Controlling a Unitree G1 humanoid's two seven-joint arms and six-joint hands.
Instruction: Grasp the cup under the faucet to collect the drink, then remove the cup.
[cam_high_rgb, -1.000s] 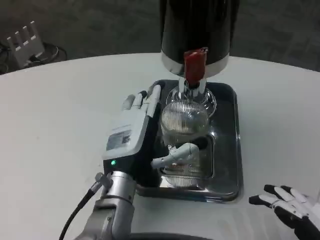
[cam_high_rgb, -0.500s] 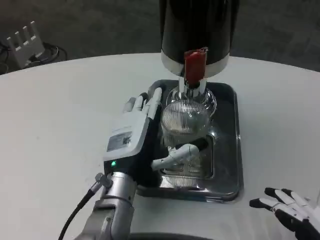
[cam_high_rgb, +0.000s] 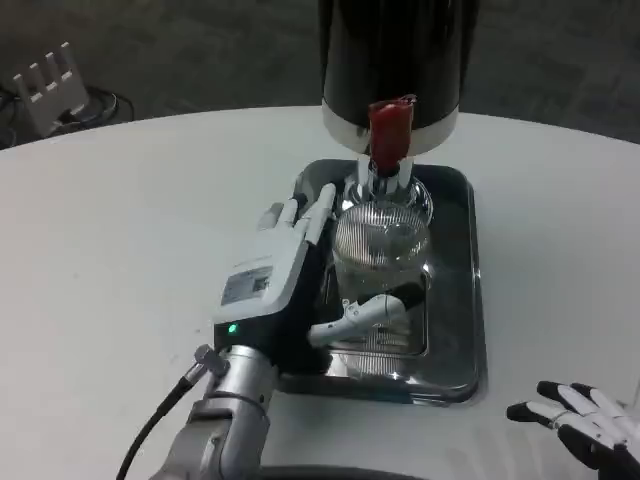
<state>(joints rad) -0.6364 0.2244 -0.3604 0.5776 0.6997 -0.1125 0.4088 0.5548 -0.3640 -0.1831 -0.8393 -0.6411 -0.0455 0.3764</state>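
From the head view, my left robot hand (cam_high_rgb: 290, 270) reaches over the near-left edge of the metal tray (cam_high_rgb: 470, 290) and is open beside the clear ribbed cup (cam_high_rgb: 382, 248): my fingers (cam_high_rgb: 312, 212) lie along the cup's left side and my thumb (cam_high_rgb: 365, 312) extends across its near side. The cup stands upright in the tray, just right of my palm and directly beneath the faucet (cam_high_rgb: 385, 180), whose red lever (cam_high_rgb: 390, 132) sits just above the cup's rim. Behind the faucet, on the far side of my left robot hand, rises the black drink dispenser (cam_high_rgb: 398, 55) with its pale band at the base, standing at the tray's far edge. The tray rests on the white surface (cam_high_rgb: 120, 240). A green light glows on the wrist end of my left robot hand. My right robot hand (cam_high_rgb: 585, 425) lies well apart from the cup, off to the right and nearer to me, hovering above the surface past the tray's near-right corner, fingers spread and holding nothing. Far off to my left, beyond the surface's edge, is a small white pronged object (cam_high_rgb: 48, 88).
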